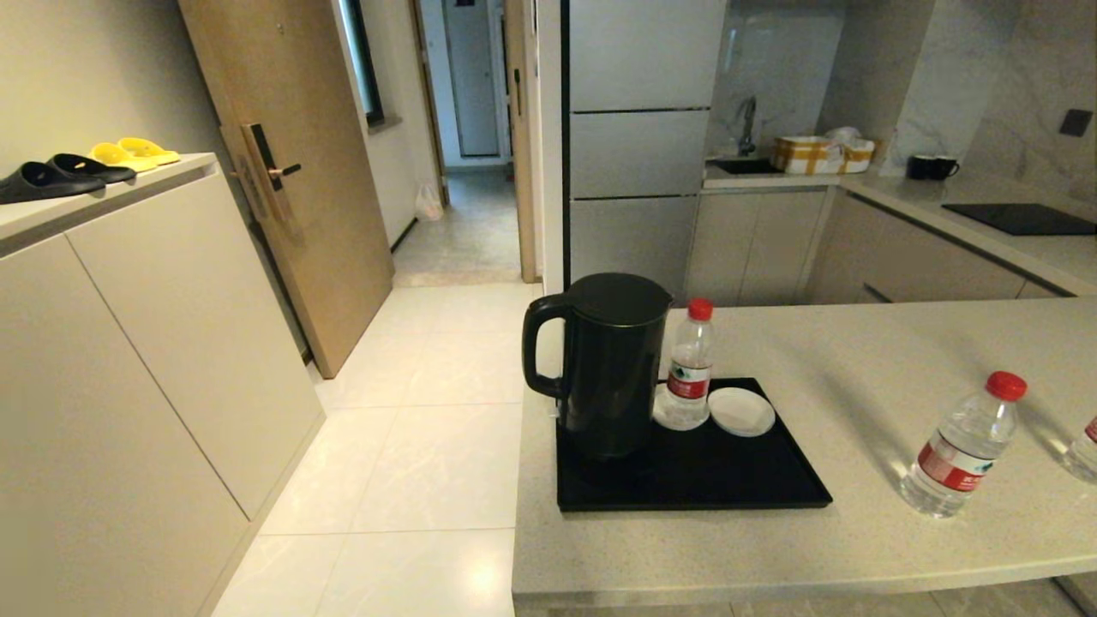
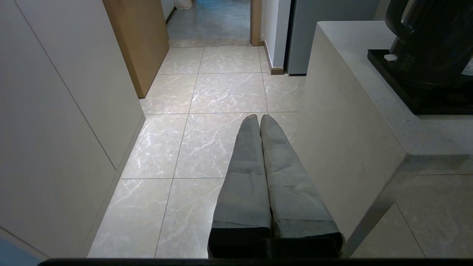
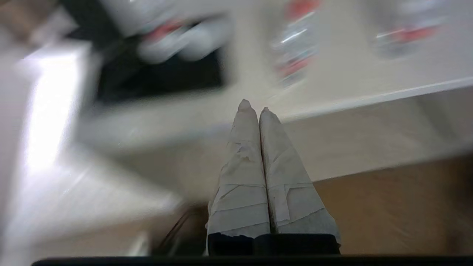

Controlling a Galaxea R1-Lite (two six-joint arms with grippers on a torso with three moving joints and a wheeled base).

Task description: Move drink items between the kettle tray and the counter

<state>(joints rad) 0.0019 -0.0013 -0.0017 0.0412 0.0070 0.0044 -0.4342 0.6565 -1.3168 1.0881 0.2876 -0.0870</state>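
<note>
One red-capped water bottle (image 1: 689,368) stands upright on the black kettle tray (image 1: 728,484), between the black kettle (image 1: 610,364) and a white saucer (image 1: 741,411). A second bottle (image 1: 964,446) stands on the beige counter (image 1: 857,360) to the right. A third bottle (image 1: 1084,450) is cut off at the right edge. Neither arm appears in the head view. My left gripper (image 2: 258,117) is shut and empty, high over the floor beside the counter's end. My right gripper (image 3: 254,107) is shut and empty, at the counter's front edge; three bottles (image 3: 293,51) show blurred beyond it.
A beige cabinet (image 1: 154,343) with black and yellow slippers stands on the left. A wooden door (image 1: 291,171) and a hallway lie behind. The back counter holds a black cooktop (image 1: 1020,218), black mugs (image 1: 932,167) and a sink.
</note>
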